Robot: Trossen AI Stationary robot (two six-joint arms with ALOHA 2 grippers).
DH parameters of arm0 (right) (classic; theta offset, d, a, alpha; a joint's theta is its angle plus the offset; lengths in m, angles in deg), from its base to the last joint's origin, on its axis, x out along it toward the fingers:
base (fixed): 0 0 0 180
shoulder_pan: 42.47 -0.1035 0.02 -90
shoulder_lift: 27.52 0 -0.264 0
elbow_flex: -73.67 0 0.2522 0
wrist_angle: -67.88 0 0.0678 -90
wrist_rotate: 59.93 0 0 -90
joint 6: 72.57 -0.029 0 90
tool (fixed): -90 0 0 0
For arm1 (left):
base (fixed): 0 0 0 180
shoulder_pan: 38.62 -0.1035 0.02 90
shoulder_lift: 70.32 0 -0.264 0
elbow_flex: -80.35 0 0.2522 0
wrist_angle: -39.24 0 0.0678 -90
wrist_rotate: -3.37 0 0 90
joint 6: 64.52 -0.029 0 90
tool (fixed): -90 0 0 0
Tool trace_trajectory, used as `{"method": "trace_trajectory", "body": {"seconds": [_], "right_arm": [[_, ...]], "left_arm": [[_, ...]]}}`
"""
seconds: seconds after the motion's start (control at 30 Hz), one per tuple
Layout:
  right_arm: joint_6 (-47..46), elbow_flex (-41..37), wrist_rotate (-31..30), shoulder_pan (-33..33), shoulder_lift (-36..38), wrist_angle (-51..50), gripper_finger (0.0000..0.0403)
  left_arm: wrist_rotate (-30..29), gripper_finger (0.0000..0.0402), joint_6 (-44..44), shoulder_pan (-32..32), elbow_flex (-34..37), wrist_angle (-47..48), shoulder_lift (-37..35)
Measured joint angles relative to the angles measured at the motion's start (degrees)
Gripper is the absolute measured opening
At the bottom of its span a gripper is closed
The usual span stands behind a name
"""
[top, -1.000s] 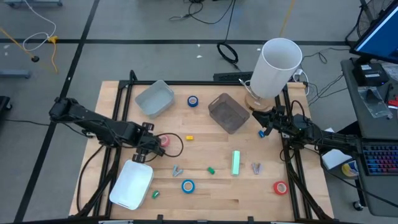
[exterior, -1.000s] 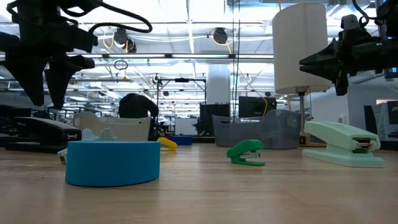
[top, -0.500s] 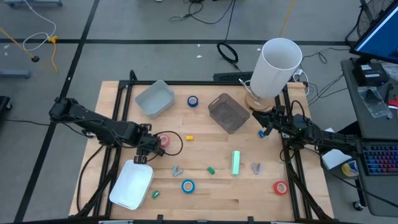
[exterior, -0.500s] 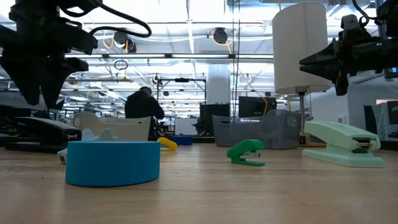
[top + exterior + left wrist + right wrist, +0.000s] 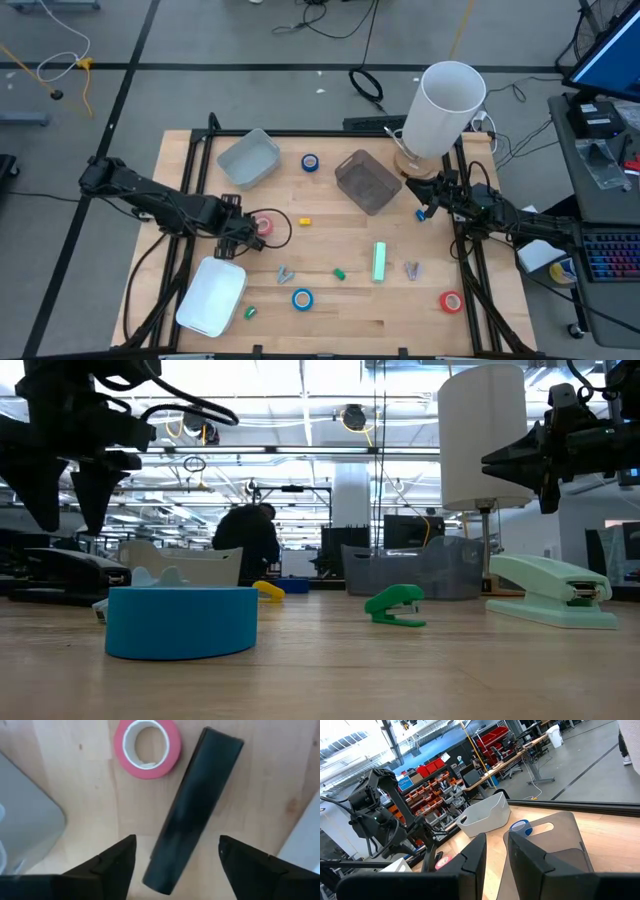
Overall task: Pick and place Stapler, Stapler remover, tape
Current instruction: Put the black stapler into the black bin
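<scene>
Bare wood mid-table [image 5: 340, 240]; white tray [image 5: 211, 298], black stapler [image 5: 192, 810] crowd left gripper [image 5: 236, 240].

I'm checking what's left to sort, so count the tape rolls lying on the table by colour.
Blue tape rolls: 2
Red or pink tape rolls: 2
Total: 4

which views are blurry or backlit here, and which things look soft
Low view: bright ceiling lights backlight the left gripper into a dark silhouette, and the near blue tape ring looks soft. Left wrist view: the long black stapler looks smeared, the pink tape ring crisper. High view: evenly lit.
</scene>
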Motion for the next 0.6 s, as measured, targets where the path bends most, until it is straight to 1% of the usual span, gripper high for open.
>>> {"method": "trace_trajectory", "body": {"seconds": [0.1, 0.23, 0.37, 0.6], "right_arm": [[0.0, 0.0, 0.0, 0.0, 0.0, 0.0, 0.0075], [0.1, 0.0, 0.0, 0.0, 0.0, 0.0, 0.0075], [0.2, 0.0, 0.0, 0.0, 0.0, -0.1, 0.0075], [0.2, 0.0, 0.0, 0.0, 0.0, -0.7, 0.0075]], "left_arm": [[1.3, 0.0301, 0.2, 0.0, 0.0, -0.2, 0.0], [0.5, 0.0310, -0.5, 0.0, 1.1, -0.6, 0.0], [1.0, 0.0312, 1.2, -0.1, 2.9, -0.4, 0.0], [1.2, 0.0312, 1.5, -0.1, 3.0, -0.6, 0.3]]}}
